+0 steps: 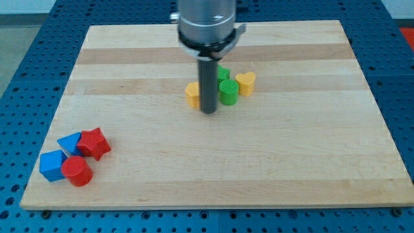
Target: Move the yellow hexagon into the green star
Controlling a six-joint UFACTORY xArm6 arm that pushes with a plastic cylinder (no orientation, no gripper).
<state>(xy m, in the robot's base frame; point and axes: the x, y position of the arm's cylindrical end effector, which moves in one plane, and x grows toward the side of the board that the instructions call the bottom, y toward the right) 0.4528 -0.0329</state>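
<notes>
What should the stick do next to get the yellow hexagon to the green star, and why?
Probably shift my tip to the view's left of the yellow hexagon block, then push it toward the view's right. My tip sits between that block and the green blocks, a cylinder and what seems the green star block behind it, so it blocks the way.

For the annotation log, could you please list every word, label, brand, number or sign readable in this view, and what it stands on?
None: no text, number or sign can be read.
The wooden board, the yellow hexagon, the green star, the yellow heart, the red and blue blocks and the rod above my tip all look unmarked.
</notes>
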